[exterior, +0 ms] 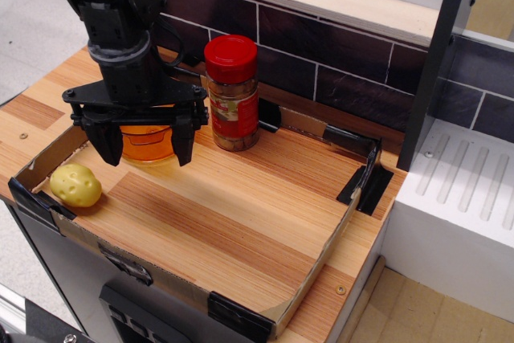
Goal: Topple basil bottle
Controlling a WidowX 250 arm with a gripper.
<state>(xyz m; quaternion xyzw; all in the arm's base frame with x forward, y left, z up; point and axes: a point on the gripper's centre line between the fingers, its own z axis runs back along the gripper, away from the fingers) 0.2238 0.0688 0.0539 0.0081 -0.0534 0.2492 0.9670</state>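
The basil bottle [233,95] stands upright at the back of the wooden tray, a clear jar with a red lid, red-and-yellow label and pale contents. My gripper [146,147] hangs just left of it and slightly nearer the camera, with its black fingers spread wide apart and nothing between them. The right finger [184,140] is a short gap from the bottle's lower left side and does not touch it. An orange transparent bowl [147,142] sits behind and between the fingers, partly hidden by them.
A yellow potato-like object [76,185] lies at the tray's left front corner. A low cardboard wall [333,238] with black corner clips rims the tray. A dark tiled wall [337,62] runs behind, and a white ribbed drainer [462,190] stands to the right.
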